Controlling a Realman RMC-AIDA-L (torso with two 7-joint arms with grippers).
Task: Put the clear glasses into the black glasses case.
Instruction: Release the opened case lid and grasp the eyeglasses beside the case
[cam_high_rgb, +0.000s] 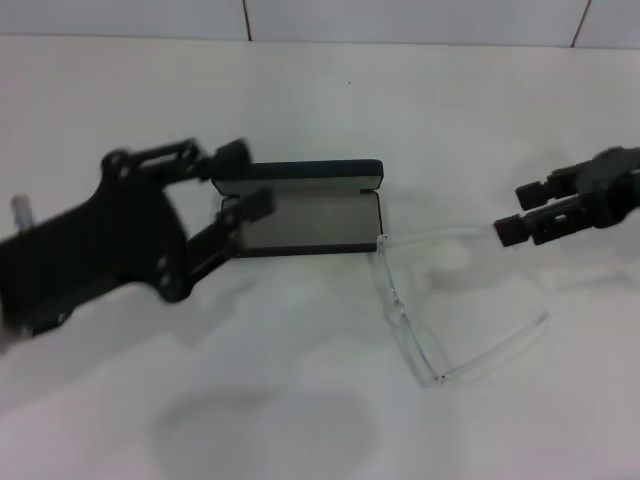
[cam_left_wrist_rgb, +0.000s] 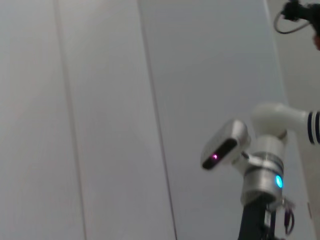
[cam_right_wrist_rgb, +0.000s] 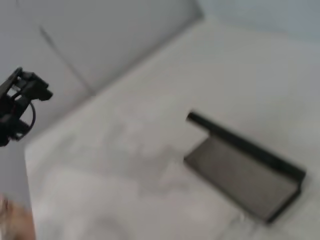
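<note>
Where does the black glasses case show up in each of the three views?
Head view: black glasses case lies open at centre, between both grippers.
Left wrist view: not in it.
Right wrist view: open, toward the lower right.
Shared landmark: the white table.

White, matte surface (cam_high_rgb: 300, 400) across nearly the whole head view, with soft grey shadows near the front edge. Behind it, pale wall panels (cam_high_rgb: 400, 18) with thin dark seams, one reddish line at the far right. Even, diffuse light, no hard shadows. In the left wrist view, tall grey-white wall panels (cam_left_wrist_rgb: 100, 120) with vertical joints. In the right wrist view, same white surface meeting a grey panelled wall (cam_right_wrist_rgb: 110, 35).
</note>
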